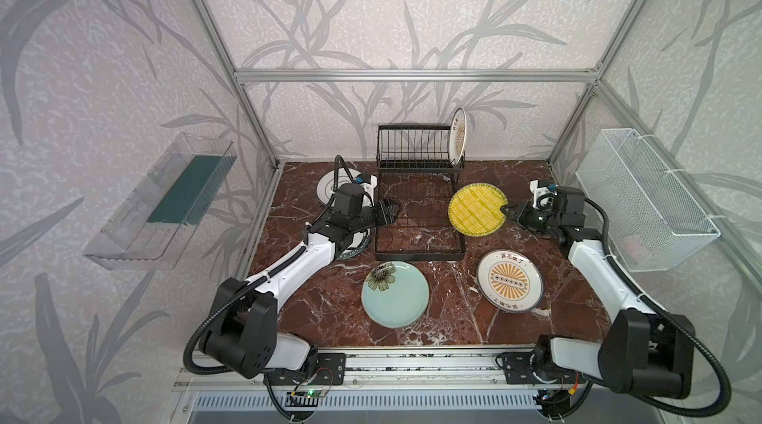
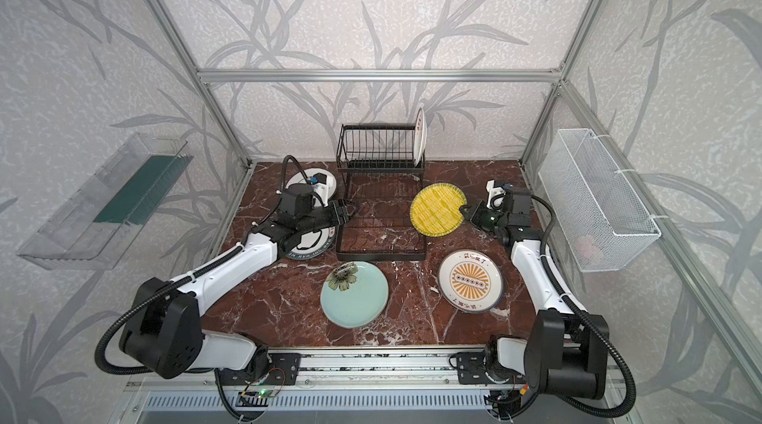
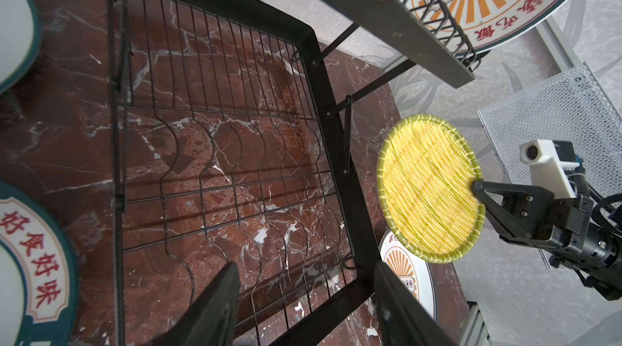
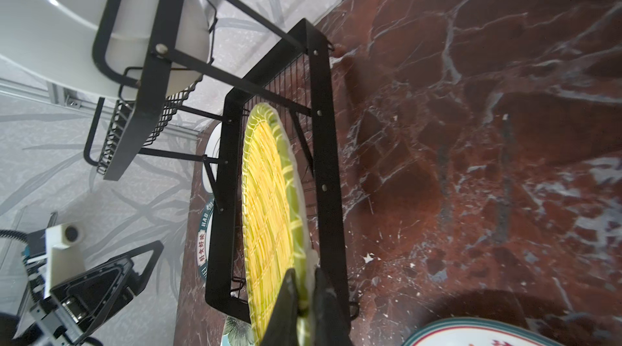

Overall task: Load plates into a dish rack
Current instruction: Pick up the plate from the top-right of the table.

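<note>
Aluminium rail up front; red-brown marble worktop; leaf-patterned walls. My right pincer clamps yellow striped plate; left pincer half-open, empty, over dish rack.

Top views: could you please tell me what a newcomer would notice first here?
The bright yellow striped plate stands out, tilted up beside the black dish rack's flat tray, with the right gripper shut on its rim. Next, an orange sunburst plate stands upright in the rack's slotted section, at its right end. The left gripper hovers open over the tray's left edge.
</note>
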Controlling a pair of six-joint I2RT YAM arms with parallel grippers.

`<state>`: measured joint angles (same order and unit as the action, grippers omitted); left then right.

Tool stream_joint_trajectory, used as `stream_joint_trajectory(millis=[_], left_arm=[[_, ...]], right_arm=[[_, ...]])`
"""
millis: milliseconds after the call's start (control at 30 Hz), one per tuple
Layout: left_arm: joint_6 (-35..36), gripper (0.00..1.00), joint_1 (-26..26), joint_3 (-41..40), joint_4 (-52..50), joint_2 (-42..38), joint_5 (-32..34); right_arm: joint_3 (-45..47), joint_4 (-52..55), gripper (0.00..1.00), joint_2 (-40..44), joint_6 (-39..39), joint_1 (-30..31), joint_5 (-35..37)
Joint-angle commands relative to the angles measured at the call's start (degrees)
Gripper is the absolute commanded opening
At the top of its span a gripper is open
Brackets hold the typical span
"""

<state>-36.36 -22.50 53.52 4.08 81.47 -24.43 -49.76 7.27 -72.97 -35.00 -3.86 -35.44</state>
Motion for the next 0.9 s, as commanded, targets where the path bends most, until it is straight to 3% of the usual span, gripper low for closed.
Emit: stream_joint_trajectory(millis=[0, 267, 400, 867], left_arm=[[-1.7, 0.62, 0.2, 0.7, 2.6, 0.9, -3.9], [-2.1, 0.62, 0.1, 0.4, 2.6, 1.3, -5.0], [-2.8, 0.61, 0.1, 0.4, 3.4, 2.1, -7.1], [-3.9, 0.59, 0.0, -0.2, 4.5, 2.0, -8.6]], right_arm=[[0.9, -6.9, 0.00, 0.6, -3.8, 2.6, -4.2], [2.7, -20.1, 0.00, -3.8, -11.2, 9.9, -7.9], [2.0, -22.9, 0.00, -5.6, -11.3, 12.7, -8.8], [0.7, -33.3, 0.00, -9.9, -15.7, 17.3, -13.1]])
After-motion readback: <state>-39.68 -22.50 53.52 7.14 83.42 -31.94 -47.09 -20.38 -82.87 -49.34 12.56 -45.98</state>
